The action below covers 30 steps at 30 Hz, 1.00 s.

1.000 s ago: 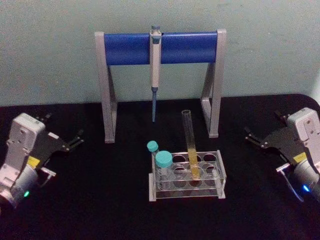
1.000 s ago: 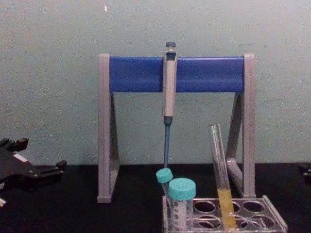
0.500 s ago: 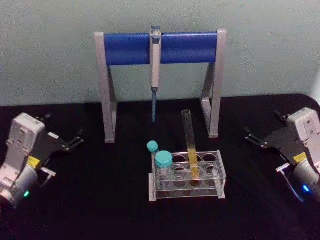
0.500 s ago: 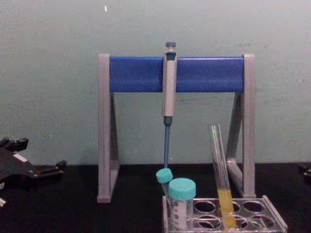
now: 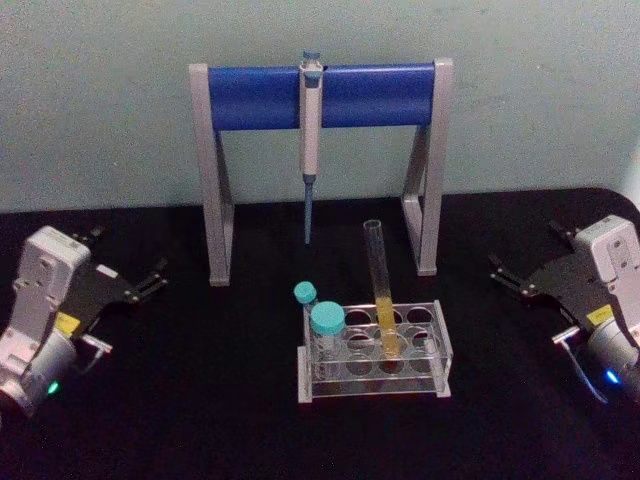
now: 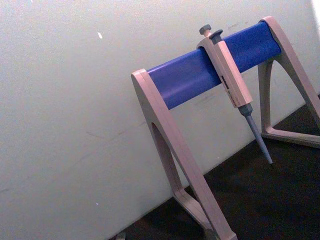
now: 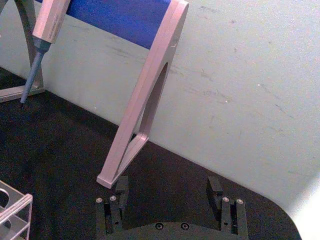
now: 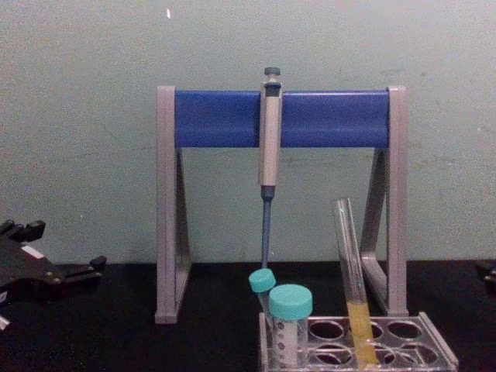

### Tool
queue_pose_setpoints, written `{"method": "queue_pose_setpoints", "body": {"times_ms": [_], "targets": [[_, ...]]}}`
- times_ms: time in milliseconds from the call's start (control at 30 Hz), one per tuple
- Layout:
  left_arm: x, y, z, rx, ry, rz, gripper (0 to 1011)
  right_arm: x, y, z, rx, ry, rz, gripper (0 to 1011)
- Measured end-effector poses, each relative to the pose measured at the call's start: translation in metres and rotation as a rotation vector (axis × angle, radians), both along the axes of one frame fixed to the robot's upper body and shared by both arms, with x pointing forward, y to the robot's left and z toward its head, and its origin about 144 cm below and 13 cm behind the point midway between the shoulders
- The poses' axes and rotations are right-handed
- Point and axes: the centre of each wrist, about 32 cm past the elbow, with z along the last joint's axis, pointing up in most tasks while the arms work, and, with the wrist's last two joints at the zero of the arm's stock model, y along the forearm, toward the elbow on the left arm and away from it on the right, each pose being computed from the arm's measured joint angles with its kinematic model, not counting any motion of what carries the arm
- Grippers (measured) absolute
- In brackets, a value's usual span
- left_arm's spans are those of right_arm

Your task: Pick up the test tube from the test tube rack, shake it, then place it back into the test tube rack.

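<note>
One test tube (image 5: 380, 290) and two capped tubes (image 5: 327, 322) share one rack (image 5: 376, 386) (left hand (image 5: 128, 255), right hand (image 5: 525, 258) spread, empty).

Test tube (image 5: 380, 285) clear glossy glass; test tube rack (image 5: 441, 350) clear glossy plastic; table (image 5: 200, 400) matt black.

The light is soft and a bit dim. The wall (image 5: 100, 100) past the left gripper (image 5: 130, 249) and the right gripper (image 5: 523, 247) is the brightest part. The black table (image 5: 200, 400) between them looks very dark. A small green light (image 5: 52, 387) glows behind the left gripper, and a blue light (image 5: 610, 377) behind the right gripper.
</note>
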Motion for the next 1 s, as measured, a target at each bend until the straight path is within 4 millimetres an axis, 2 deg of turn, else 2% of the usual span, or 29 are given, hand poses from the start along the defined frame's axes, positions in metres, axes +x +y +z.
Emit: {"method": "queue_pose_setpoints", "body": {"times_ms": [700,1000], "targets": [[0.0,0.0,0.0,0.0,0.0,0.0,1001,-0.001,-0.002,0.002,0.016,-0.026,0.012,1000],[0.0,0.0,0.0,0.0,0.0,0.0,1001,-0.007,-0.004,0.011,0.081,-0.063,0.095,1000]]}}
